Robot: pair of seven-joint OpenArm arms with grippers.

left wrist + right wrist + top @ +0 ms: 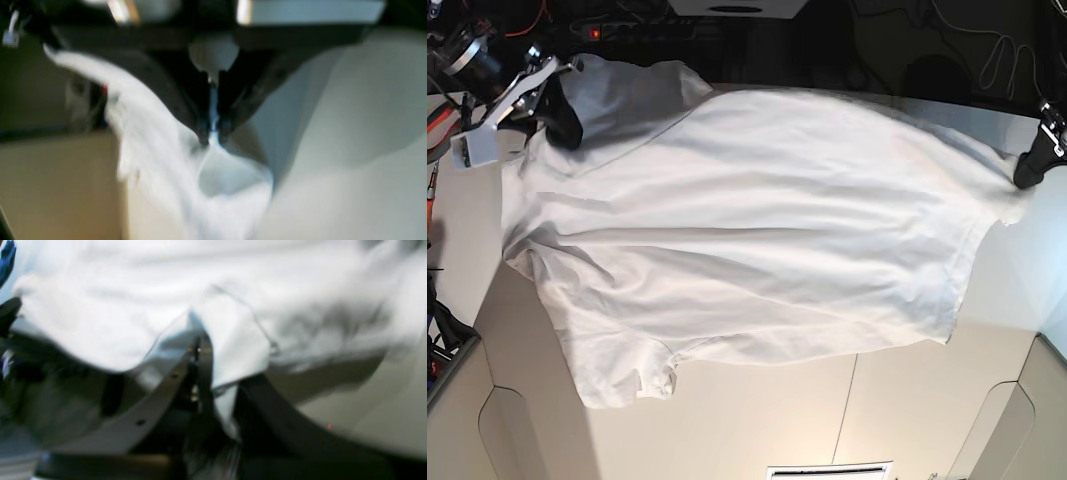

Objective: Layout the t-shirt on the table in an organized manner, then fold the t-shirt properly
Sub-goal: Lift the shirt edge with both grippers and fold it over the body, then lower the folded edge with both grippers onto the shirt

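Base view showed us both grippers, left [1031,160] and right [555,108], clamped tight on opposite ends of the white t-shirt [757,230], stretched lengthwise between them above the table [827,420].

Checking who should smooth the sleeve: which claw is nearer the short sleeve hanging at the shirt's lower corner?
Right. The right claw grips the t-shirt above that sleeve, on the same end. The left claw pinches the far opposite end.

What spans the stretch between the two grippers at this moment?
The t-shirt, stretched between the right gripper and the left gripper, both pinching it; base view shows it hanging over the table.
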